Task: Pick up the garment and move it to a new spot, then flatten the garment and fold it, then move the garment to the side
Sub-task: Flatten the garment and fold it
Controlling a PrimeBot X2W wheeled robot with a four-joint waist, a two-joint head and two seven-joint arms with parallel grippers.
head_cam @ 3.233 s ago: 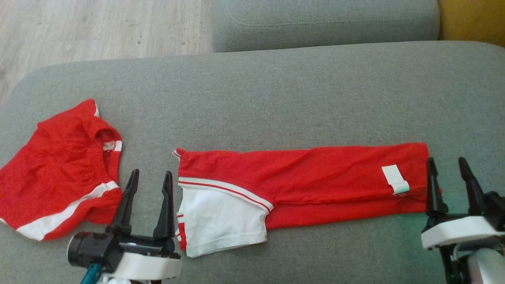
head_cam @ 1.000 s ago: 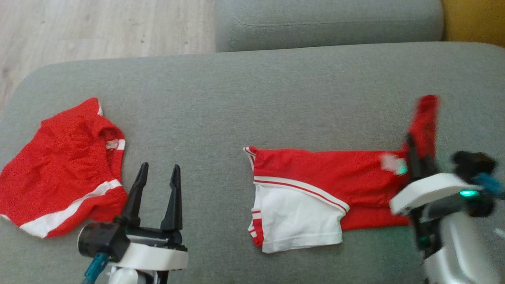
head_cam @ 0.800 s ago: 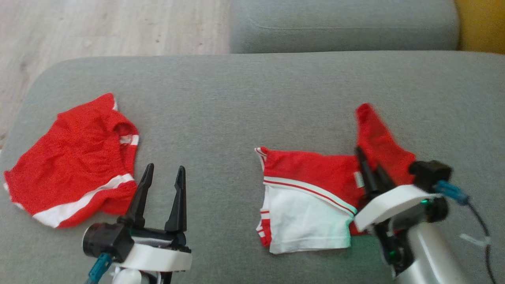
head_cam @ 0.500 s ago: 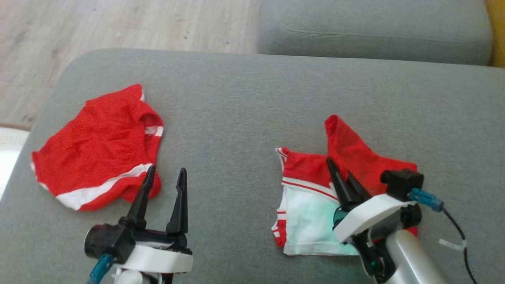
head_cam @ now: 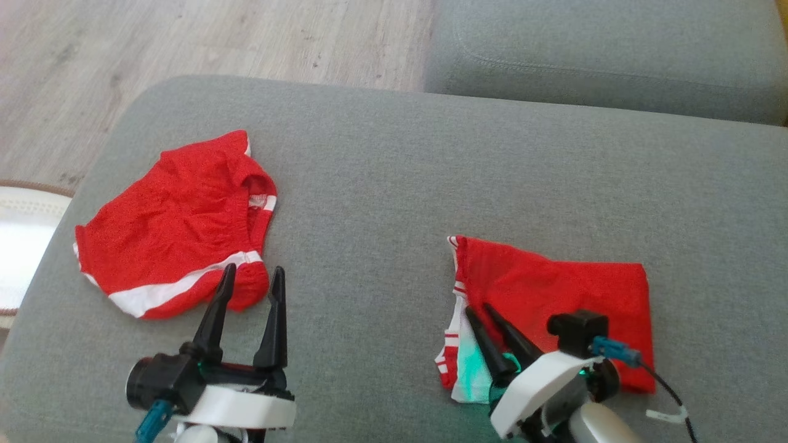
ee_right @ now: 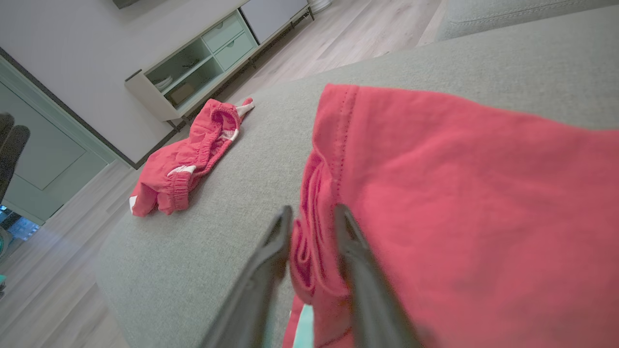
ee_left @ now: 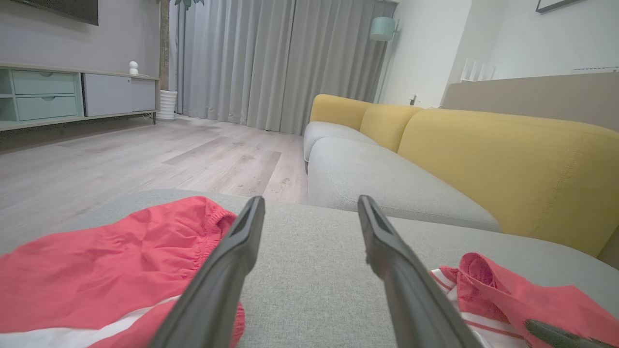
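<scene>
The garment is a red shirt with white, red-striped trim, lying folded on the grey sofa seat at the right. My right gripper rests at its left edge, opening around a bunched fold of the red cloth, which shows between the two fingers. The white part peeks out under the red layer by the fingers. My left gripper stands open and holds nothing, just right of a pair of red shorts. Its own view looks past the open fingers, with the garment at the lower right.
The red shorts with a white stripe lie crumpled near the seat's left end. A second grey seat cushion lies behind, with yellow backrests. Wooden floor and a pale rug lie past the left edge.
My right gripper has carried the garment's right end up and over to the left, folding it in half over the white part. The head camera has turned. The left gripper stays open.
</scene>
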